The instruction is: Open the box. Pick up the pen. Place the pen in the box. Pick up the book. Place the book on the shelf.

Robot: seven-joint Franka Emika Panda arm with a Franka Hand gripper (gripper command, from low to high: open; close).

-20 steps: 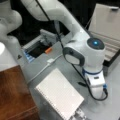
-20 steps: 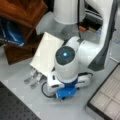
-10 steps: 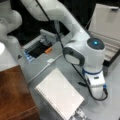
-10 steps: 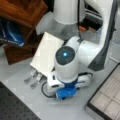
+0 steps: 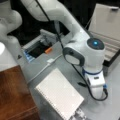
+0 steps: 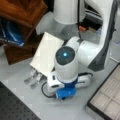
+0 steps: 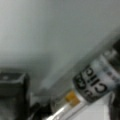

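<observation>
Your arm comes down low over the grey table, wrist pointing straight at the surface. In a front view the gripper sits lower right of frame, hidden under the white hand body; in a front view it is bottom centre, gripper below the blue wrist band. You cannot tell from either front view how the jaws stand.

Wrist view: the pen fills the lower right, lying at a slant, a silvery barrel with black lettering and a small orange patch. A dark finger stands at lower left. The pen runs close by the gripper parts, but whether the jaws close on it does not show.

The box is at upper right in a front view, lid raised, beige lining with long compartments showing. In a front view only its corner shows at lower right, box, open, compartments visible. No pen shows inside the parts you can see.

The book lies flat on the table at lower centre, spiral edge toward frame bottom left. In a front view the book lies left of centre, just beside the arm.

The shelf takes the lower left corner; in a front view the shelf is upper left. The book is not on it.

A small grey tray with dark interior sits upper left of centre.
</observation>
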